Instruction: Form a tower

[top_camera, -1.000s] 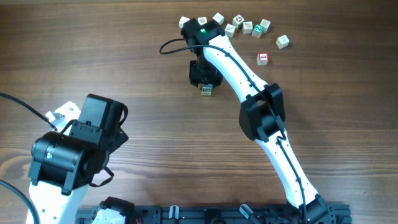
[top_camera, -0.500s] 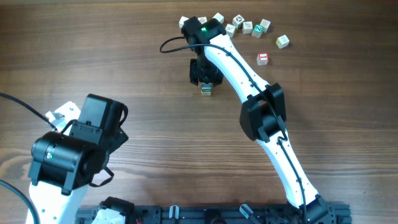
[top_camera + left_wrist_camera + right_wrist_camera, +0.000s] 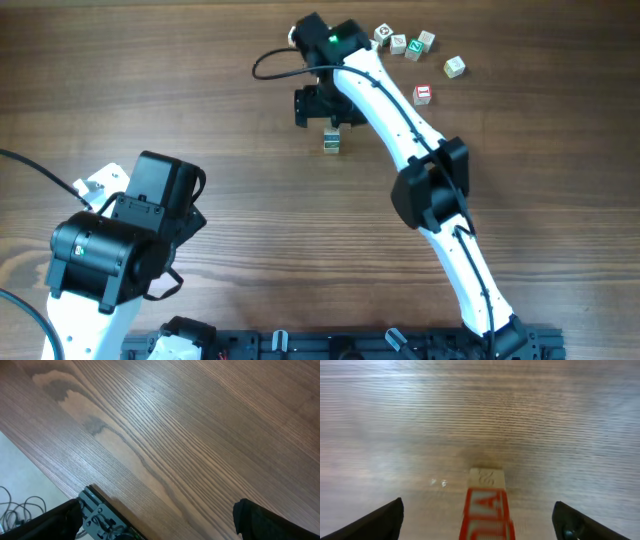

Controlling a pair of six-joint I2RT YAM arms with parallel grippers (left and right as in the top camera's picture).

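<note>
- right gripper (image 3: 323,108): jaws wide apart, gripping nothing, just at 12 o'clock of the tower (image 3: 332,143).
- tower stands free on the table (image 3: 200,80); the right wrist view shows a red-printed face, clear of both fingers (image 3: 375,520).
- left gripper (image 3: 156,522): jaws wide apart, empty, over bare wood at 8 o'clock, well apart.
- loose cubes (image 3: 400,44) at 1 o'clock of the tower.

a robotics lab bench, it seems — two robot arms (image 3: 385,95) on a black rail (image 3: 330,345) at a wood-grain table (image 3: 200,60).
</note>
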